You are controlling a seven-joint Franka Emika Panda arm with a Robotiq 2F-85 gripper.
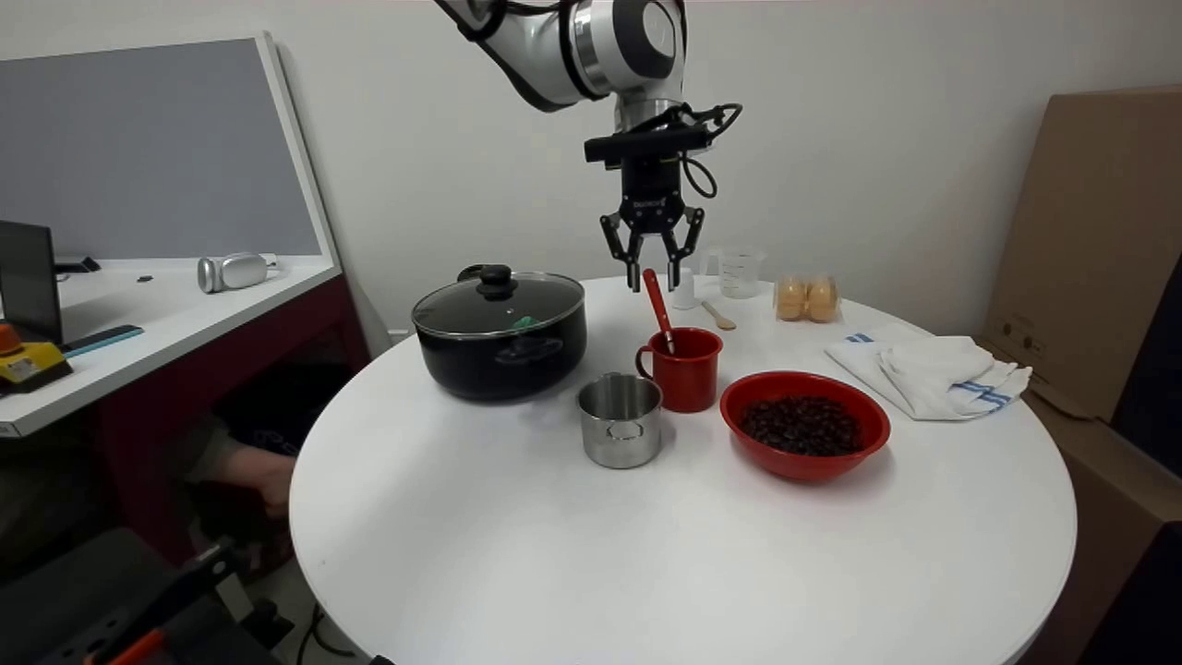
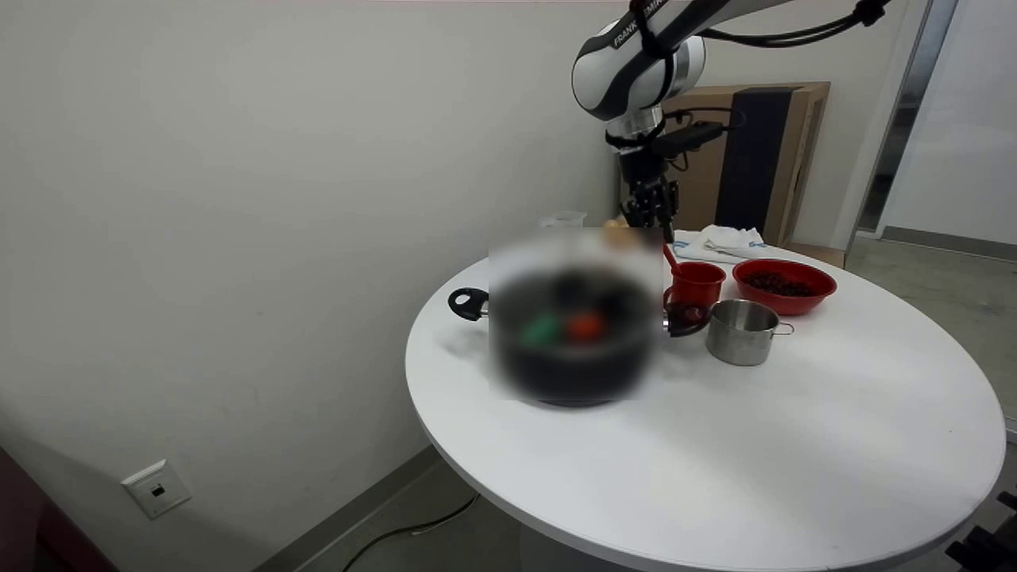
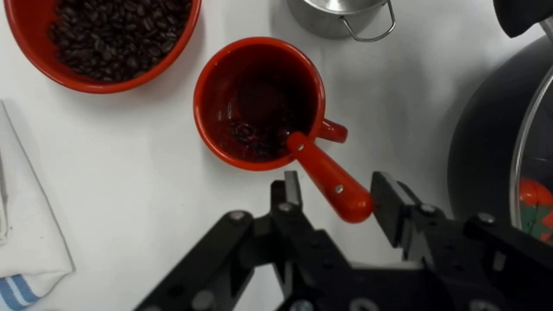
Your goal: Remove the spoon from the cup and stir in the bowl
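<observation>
Near the centre of an exterior view, a slim red-orange spoon [image 1: 658, 309] stands tilted in a small plain red cylindrical cup [image 1: 693, 379], its long straight handle leaning toward the upper left of the frame. Directly above hangs the black gripper [image 1: 654, 279], its jaws spread. In the wrist view the handle's end appears between them, nearer the one on the frame's right; whether it touches cannot be told. A few dark beans [image 3: 245, 132] show in the cup's bottom. Right of the cup in both exterior views sits a wide, shallow red bowl [image 1: 803, 469] holding dark brown beans [image 1: 802, 425]. In an exterior view a shiny steel cup [image 1: 621, 441] stands lower left of the red cup, and farther left a black pot [image 1: 503, 369] under a glass lid [image 1: 462, 312]. All rest on a round white bench [image 1: 554, 554].
</observation>
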